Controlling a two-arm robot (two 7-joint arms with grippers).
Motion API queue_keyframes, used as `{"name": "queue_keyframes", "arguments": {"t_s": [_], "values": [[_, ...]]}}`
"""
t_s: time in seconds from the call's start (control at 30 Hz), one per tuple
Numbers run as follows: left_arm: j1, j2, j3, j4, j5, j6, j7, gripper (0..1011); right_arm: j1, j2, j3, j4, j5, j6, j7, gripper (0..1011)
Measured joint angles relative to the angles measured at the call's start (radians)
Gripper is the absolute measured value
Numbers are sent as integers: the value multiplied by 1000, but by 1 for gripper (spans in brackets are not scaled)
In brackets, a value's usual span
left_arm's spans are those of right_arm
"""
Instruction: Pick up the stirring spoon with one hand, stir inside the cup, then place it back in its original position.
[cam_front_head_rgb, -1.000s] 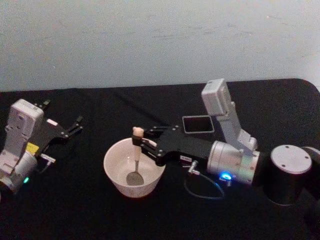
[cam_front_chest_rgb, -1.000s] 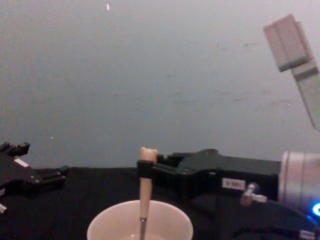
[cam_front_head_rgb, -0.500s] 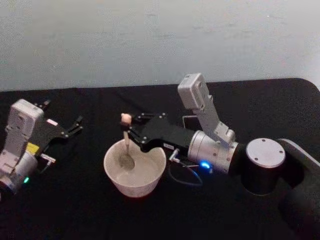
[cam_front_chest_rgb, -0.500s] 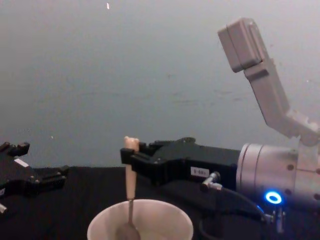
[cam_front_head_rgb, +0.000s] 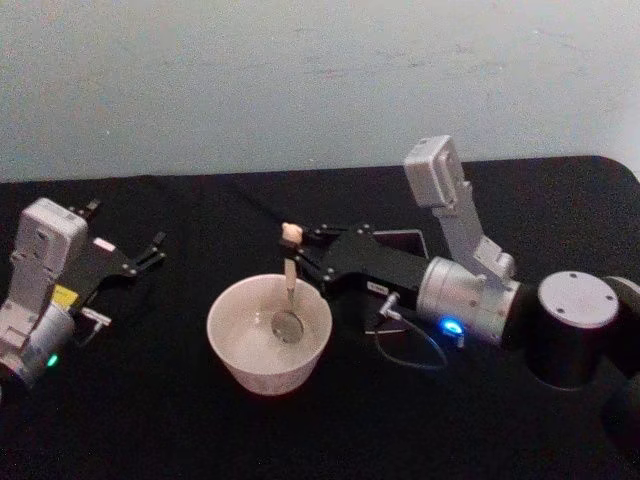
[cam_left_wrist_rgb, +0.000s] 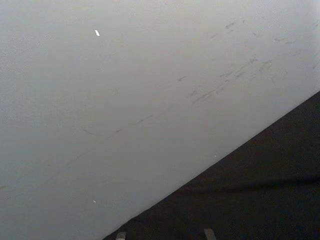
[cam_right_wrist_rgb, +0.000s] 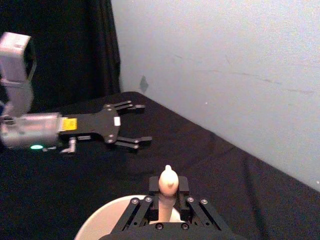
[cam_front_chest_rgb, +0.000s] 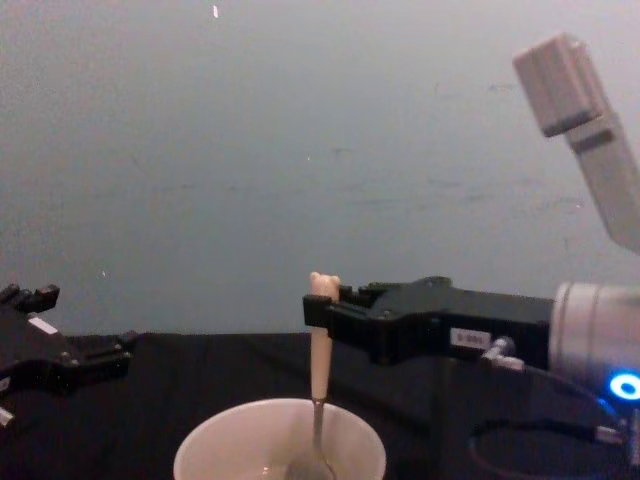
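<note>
The cream-white cup (cam_front_head_rgb: 268, 335) stands on the black table, also low in the chest view (cam_front_chest_rgb: 279, 440) and as a rim in the right wrist view (cam_right_wrist_rgb: 107, 217). My right gripper (cam_front_head_rgb: 297, 255) is shut on the stirring spoon (cam_front_head_rgb: 288, 285), held upright with its metal bowl down inside the cup, toward the right side. The spoon's beige handle and bear head rise above the rim (cam_front_chest_rgb: 320, 335), pinched between the fingers (cam_right_wrist_rgb: 167, 187). The dark grey holder (cam_front_head_rgb: 405, 241) sits behind the right arm, mostly hidden by it. My left gripper (cam_front_head_rgb: 155, 250) rests open at the far left (cam_front_chest_rgb: 85, 360).
The black cloth covers the table up to a pale wall behind. A thin cable (cam_front_head_rgb: 410, 355) loops from the right wrist just right of the cup. Open black surface lies between the left gripper and the cup and in front of the cup.
The right gripper has swung the spoon around inside the cup, from the left side half a second ago to the right side now. The left arm has not moved.
</note>
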Motion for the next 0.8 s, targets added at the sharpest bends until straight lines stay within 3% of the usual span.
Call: {"name": "queue_keyframes", "arguments": {"t_s": [0.17,0.3,0.6,0.8], "values": [[0,0,0,0,0,0,0,1001,-36,41,11,-61,41,23,23,212],[0,0,0,0,0,0,0,1001,-46,51,12,-83,61,27,23,212],[0,0,0,0,0,0,0,1001,-41,46,22,-91,103,33,1,212],[0,0,0,0,0,0,0,1001,-32,39,51,-92,151,44,-25,212]]}}
